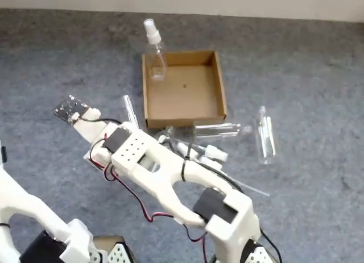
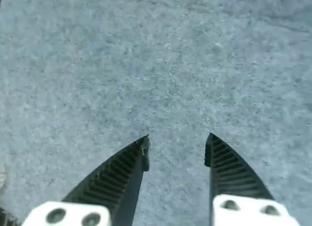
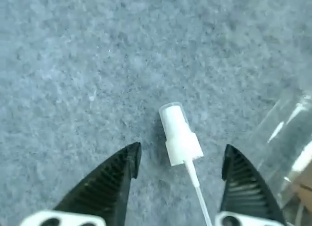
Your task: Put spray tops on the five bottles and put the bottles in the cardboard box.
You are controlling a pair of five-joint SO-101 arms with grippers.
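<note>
My right gripper (image 3: 182,149) is open just above the carpet, one finger on each side of a white spray top (image 3: 179,135) that lies flat with its thin dip tube (image 3: 200,196) pointing back toward the wrist. A clear bottle (image 3: 292,133) lies just beyond one finger. My left gripper (image 2: 177,139) is open over bare carpet with nothing between its fingers. In the high view the cardboard box (image 1: 220,87) holds one clear bottle with a spray top (image 1: 154,55) in its far left corner. Two clear bottles (image 1: 219,129) (image 1: 265,139) lie on the carpet near the box's front.
Loose white spray tops (image 1: 211,154) lie beside the right arm (image 1: 170,166), which stretches across the middle and covers its own gripper. A clear tube-like piece (image 1: 129,111) lies left of the box. The other arm's white link (image 1: 28,209) is at the lower left. Grey carpet surrounds everything.
</note>
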